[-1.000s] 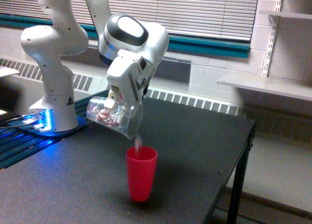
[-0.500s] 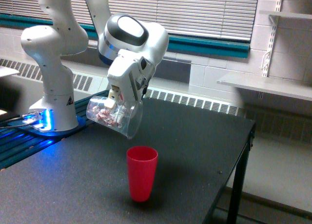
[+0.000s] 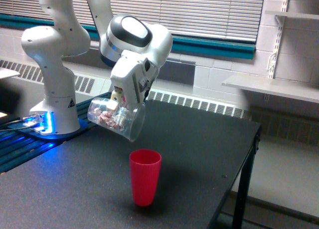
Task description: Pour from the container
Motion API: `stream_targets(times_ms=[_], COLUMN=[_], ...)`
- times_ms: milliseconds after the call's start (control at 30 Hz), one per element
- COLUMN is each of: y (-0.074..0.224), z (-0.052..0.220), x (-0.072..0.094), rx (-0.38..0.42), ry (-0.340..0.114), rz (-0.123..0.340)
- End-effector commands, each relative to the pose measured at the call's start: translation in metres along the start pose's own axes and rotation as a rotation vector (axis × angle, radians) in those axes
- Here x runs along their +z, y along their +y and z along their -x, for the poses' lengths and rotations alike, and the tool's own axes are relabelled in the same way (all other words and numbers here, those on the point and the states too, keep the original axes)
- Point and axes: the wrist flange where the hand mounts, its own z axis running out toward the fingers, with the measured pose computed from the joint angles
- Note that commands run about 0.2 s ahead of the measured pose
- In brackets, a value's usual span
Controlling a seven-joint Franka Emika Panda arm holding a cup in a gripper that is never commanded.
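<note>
The container point(image 3: 117, 120), a clear plastic cup with pinkish-white bits inside, hangs tilted over in the air, its wide mouth pointing down and toward the exterior view's right. My gripper point(image 3: 118, 103) is shut on its upper side; the white hand hides the fingers. Just below and slightly right of the mouth, a red cup point(image 3: 145, 176) stands upright on the black table point(image 3: 199, 154). Nothing is falling from the container at this moment. The bits sit toward the container's bottom end.
The arm's white base point(image 3: 52, 89) stands at the table's back left, with blue lights and cables beside it. The table's right edge point(image 3: 249, 154) drops off to the floor. A radiator, a window with blinds and wall shelves point(image 3: 274, 87) lie behind.
Earlier a thin stream fell from the container into the red cup; it has stopped. The container has barely moved.
</note>
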Motion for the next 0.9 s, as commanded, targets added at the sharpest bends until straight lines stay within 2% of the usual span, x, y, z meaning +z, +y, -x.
stream_targets(times_ms=[33, 500, 900], y=[0.002, 0.008, 0.008], z=[0.003, 0.015, 0.016], x=[0.004, 0.014, 0.012], rx=[-0.026, -0.052, -0.05], ry=[0.008, 0.01, 0.017], rz=[0.013, 0.04, 0.03])
